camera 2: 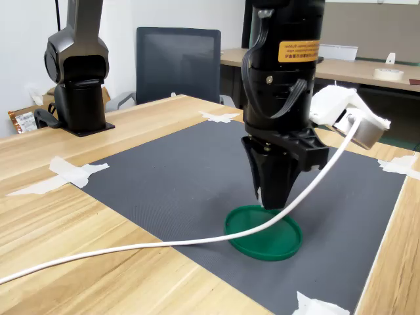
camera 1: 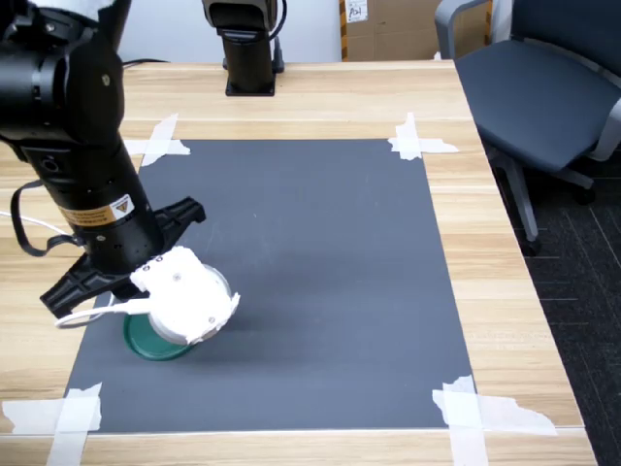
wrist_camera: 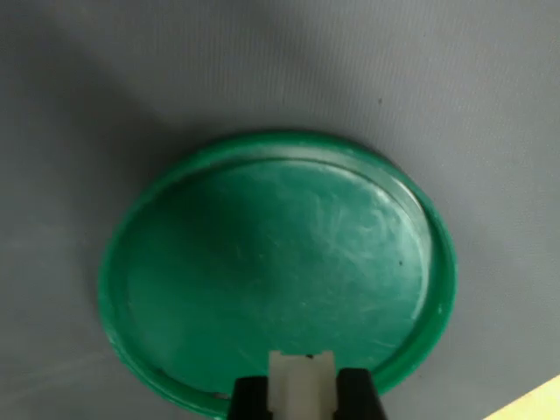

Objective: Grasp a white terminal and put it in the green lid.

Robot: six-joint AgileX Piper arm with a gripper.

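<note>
The green lid [wrist_camera: 280, 262] lies flat on the dark mat, seen in the wrist view, in the first exterior view [camera 1: 146, 342] and in the second exterior view [camera 2: 266, 237]. My gripper [wrist_camera: 302, 398] hangs just above the lid's rim, shut on the white terminal [wrist_camera: 300, 381], a small white block pinched between the two black fingertips. In the second exterior view the gripper [camera 2: 270, 197] points straight down over the lid's far side. The arm's white camera housing [camera 1: 184, 296] hides the gripper and most of the lid in the first exterior view.
The dark mat [camera 1: 310, 272] is taped at its corners to a wooden table [camera 1: 320, 92]. A second black arm base [camera 1: 247, 49] stands at the table's back. A white cable [camera 2: 164, 244] trails from the wrist across the mat. An office chair [camera 1: 543, 87] stands beside the table.
</note>
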